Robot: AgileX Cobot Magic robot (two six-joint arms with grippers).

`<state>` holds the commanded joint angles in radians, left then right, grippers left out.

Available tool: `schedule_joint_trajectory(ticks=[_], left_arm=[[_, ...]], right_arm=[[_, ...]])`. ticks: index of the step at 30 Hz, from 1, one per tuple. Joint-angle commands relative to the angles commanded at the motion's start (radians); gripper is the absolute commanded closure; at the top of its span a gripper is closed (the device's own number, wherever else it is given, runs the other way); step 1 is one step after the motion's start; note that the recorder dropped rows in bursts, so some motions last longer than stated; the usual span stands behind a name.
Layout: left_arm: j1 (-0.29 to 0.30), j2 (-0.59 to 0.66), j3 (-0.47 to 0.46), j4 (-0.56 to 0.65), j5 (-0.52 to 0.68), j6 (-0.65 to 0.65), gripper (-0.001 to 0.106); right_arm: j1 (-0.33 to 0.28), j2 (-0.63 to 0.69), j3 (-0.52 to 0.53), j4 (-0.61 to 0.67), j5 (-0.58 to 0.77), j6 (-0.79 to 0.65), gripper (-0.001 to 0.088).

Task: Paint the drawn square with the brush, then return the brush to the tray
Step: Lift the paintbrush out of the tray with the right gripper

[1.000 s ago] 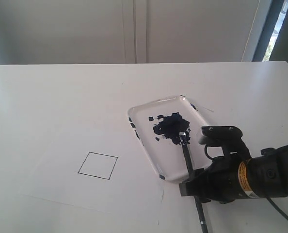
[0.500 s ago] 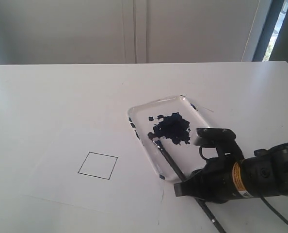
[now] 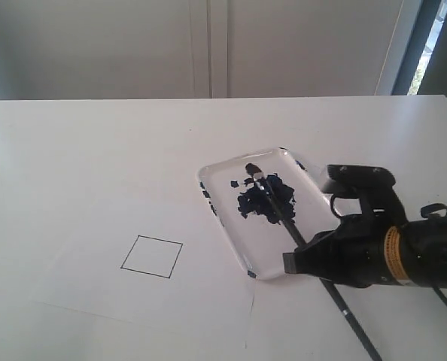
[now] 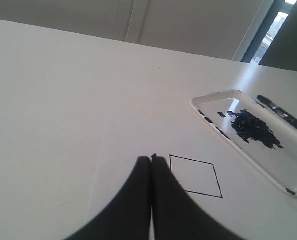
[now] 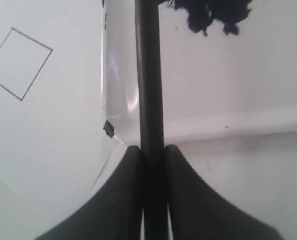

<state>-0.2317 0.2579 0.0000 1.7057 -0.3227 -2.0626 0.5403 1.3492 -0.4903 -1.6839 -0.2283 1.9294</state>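
The drawn square (image 3: 152, 256) is blank on the white paper sheet (image 3: 95, 278). To its right stands the tray (image 3: 242, 241) with a dark blue paint blotch (image 3: 267, 197). My right gripper (image 3: 308, 259) is shut on the black handle of the brush (image 3: 280, 213) at the tray's near rim. The brush slants over the blotch, its silver ferrule and tip near the far rim. The right wrist view shows the brush (image 5: 148, 75) clamped in my right gripper (image 5: 152, 150), over the tray (image 5: 228, 90). My left gripper (image 4: 151, 159) is shut and empty, well above table height.
The white table (image 3: 95, 150) extends around the paper and tray, with a wall behind it. The long end of the brush handle sticks out past my right gripper toward the table's front edge. In the left wrist view, the tray (image 4: 216, 96) lies beyond the square.
The right gripper has risen a little. The brush tip has swung from the tray's left side across the blotch toward the far rim.
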Motion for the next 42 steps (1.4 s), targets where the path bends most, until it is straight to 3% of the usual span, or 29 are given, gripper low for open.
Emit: schedule_joint_trajectory(ticks=[2, 7, 20, 32, 36, 42], left_arm=[[0.0, 0.0, 0.0, -0.015, 0.0, 0.0, 0.105], [0.0, 0.0, 0.0, -0.15, 0.0, -0.002, 0.105], [0.0, 0.0, 0.0, -0.187, 0.039, 0.003, 0.105], [0.0, 0.159, 0.0, -0.18, 0.129, 0.026, 0.105], [0.0, 0.21, -0.041, -0.18, 0.146, 0.044, 0.105], [0.0, 0.299, -0.107, -0.18, 0.169, 0.07, 0.105]], right_arm=[[0.0, -0.025, 0.002, -0.06, -0.018, 0.123, 0.0868], [0.0, -0.033, 0.002, -0.06, -0.06, 0.12, 0.0868], [0.0, -0.033, -0.089, -0.06, -0.371, 0.089, 0.0868], [0.167, 0.087, -0.288, -0.06, -0.352, 0.135, 0.0868], [0.177, 0.148, -0.337, -0.06, -0.352, 0.14, 0.0868], [0.177, 0.206, -0.332, -0.06, -0.356, 0.14, 0.0868]])
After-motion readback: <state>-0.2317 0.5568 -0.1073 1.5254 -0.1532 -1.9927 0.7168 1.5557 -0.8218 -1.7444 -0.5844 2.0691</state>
